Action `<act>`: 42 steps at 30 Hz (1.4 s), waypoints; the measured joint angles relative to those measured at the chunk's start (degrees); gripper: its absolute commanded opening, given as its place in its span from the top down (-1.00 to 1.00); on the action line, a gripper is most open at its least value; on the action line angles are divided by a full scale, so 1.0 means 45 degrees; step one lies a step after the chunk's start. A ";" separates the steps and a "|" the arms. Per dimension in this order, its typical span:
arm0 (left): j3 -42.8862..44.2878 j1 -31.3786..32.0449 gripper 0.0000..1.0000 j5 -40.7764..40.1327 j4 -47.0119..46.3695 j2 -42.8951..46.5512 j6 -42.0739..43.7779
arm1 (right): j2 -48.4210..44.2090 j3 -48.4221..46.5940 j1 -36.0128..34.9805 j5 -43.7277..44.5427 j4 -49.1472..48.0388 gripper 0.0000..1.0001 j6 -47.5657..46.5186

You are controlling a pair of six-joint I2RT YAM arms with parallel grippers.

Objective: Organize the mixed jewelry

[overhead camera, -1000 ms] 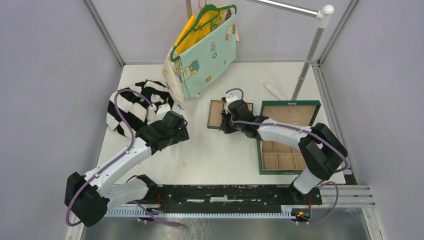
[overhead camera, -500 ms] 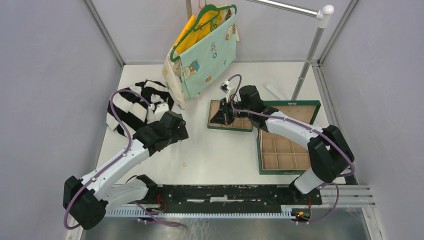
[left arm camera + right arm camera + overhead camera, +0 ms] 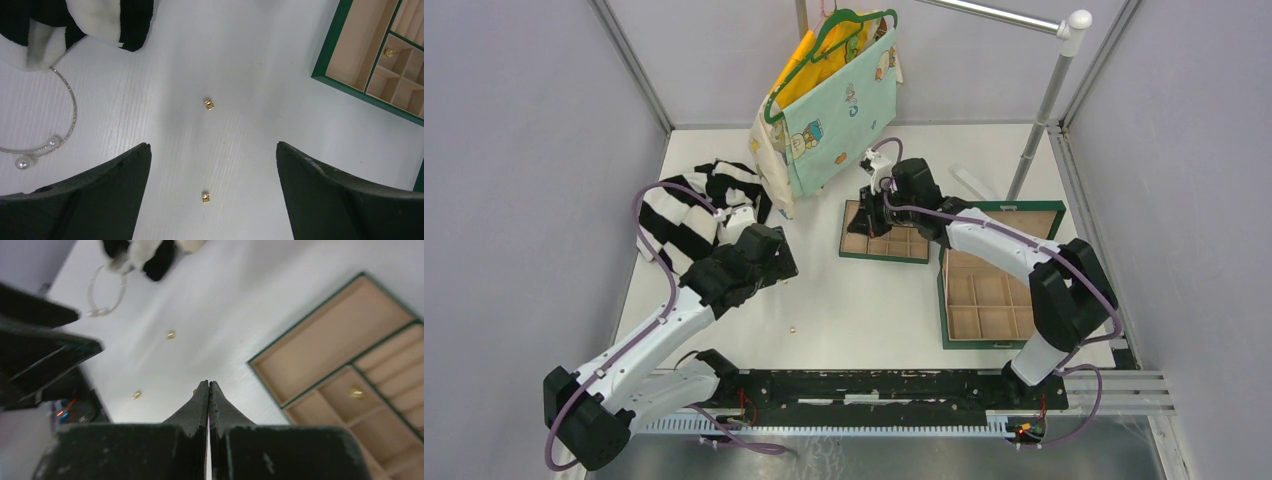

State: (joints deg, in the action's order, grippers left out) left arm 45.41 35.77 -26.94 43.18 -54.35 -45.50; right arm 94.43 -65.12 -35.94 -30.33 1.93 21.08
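Two tiny gold pieces (image 3: 209,104) (image 3: 205,197) lie on the white table between the fingers of my left gripper (image 3: 212,145), which is open and empty above them. A thin pale bangle with pearl ends (image 3: 70,107) lies to the left by the striped cloth. A gold piece (image 3: 388,52) sits in a compartment of the small green box (image 3: 350,82). My right gripper (image 3: 208,383) is shut, with a tiny gold piece at its tips, over the left part of that box (image 3: 320,335). The right wrist view also shows loose gold pieces (image 3: 171,335) (image 3: 136,395). One gold piece (image 3: 793,327) shows in the top view.
A black-and-white striped garment (image 3: 694,205) lies at the back left. Clothes on a green hanger (image 3: 834,90) hang from a rack pole (image 3: 1042,105). A larger green box with tan compartments (image 3: 992,290) sits at the right, close to the small box (image 3: 886,243).
My right gripper has lifted from the small box's left side and swung toward its back edge. My left arm has risen slightly.
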 measured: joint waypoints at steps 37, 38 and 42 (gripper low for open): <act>-0.0175 -0.0005 -0.99 0.0112 0.0262 -0.0471 -0.0010 | 0.3041 -0.1894 -0.0097 0.8446 0.2647 0.52 -0.2210; -0.0175 -0.0005 -0.99 0.0121 0.0267 -0.0471 -0.0010 | 0.2851 -0.1855 -0.0180 0.8461 0.2642 0.51 -0.2234; -0.0175 -0.0427 -0.99 0.0466 0.0277 -0.0476 -0.0005 | 0.1870 -0.1627 -0.1025 0.8490 0.2443 0.36 -0.2288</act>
State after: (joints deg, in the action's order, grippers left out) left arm 44.62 33.85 -24.84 44.42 -56.49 -45.52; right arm 102.85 -72.44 -40.56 7.88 12.93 10.79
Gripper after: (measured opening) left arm 0.994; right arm 0.256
